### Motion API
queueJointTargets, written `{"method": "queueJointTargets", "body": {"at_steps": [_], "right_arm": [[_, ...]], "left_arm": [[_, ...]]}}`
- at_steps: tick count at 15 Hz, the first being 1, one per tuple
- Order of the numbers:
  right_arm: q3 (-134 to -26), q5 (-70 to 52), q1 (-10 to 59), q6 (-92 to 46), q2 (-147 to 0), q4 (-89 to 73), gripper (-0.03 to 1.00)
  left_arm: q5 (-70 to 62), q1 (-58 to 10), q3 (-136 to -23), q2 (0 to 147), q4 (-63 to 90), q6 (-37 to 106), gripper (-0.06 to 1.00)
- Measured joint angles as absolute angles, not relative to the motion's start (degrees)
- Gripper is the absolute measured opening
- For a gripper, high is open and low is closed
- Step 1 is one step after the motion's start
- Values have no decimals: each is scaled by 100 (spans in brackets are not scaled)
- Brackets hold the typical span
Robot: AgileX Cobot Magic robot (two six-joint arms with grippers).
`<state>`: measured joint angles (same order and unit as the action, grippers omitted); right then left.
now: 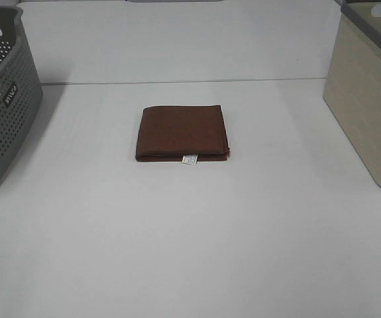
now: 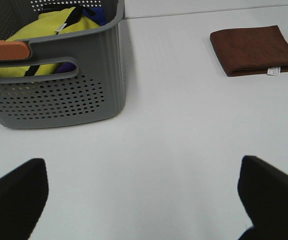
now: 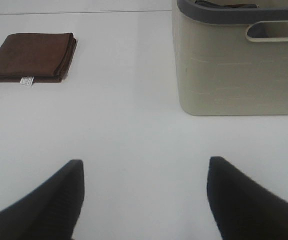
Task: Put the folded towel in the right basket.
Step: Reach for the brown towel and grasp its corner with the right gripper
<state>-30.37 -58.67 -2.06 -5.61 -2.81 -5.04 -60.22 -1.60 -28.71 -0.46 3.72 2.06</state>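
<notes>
**Operator:** Which items are cut off or hard to make out?

**Technician:** The high view crops the right basket [image 1: 366,99] at the frame edge, and its inside is hidden. The left basket [image 1: 4,119] is cropped as well. The left wrist view shows yellow fabric [image 2: 48,27] and a blue item [image 2: 97,14] inside it, partly hidden by the wall. An orange-brown strip [image 2: 6,50] at its rim cannot be identified. Both arms lie outside the high view.

**Operator:** What is the state of each hand?

**Technician:** The left hand [image 2: 142,160] hovers over bare tabletop near the left basket, fingers spread wide with nothing between them. The right hand [image 3: 145,162] is spread likewise, near the right basket. Only the dark fingertips show.

**Operator:** Where is the towel?

**Technician:** The towel [image 1: 182,134], brown and folded, lies flat mid-way across the white tabletop [image 1: 190,252]. It is between the baskets and well apart from both. A white label [image 1: 189,159] sits on its near edge. A plain white backdrop stands behind.
</notes>
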Motion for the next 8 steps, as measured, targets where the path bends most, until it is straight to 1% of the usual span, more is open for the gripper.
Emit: {"method": "queueJointTargets", "body": {"at_steps": [2,3,5,8], "right_arm": [[-3403,-5025,-206,-561,-1008,-550,66],[-3489,-4836,-206,-561,-1203,-573,66],[-3994,-4165,-206,-613,-2326,-739,66],[-4933,-3885,-206,-1157,-4034,-1106,66]], "left_arm": [[-6022,-160,-2871,-46,372,206,98],[-6022,-160,-2871,-46,372,206,98],[-6022,-160,-2871,-46,372,206,98],[-6022,-160,-2871,-46,372,206,98]]}}
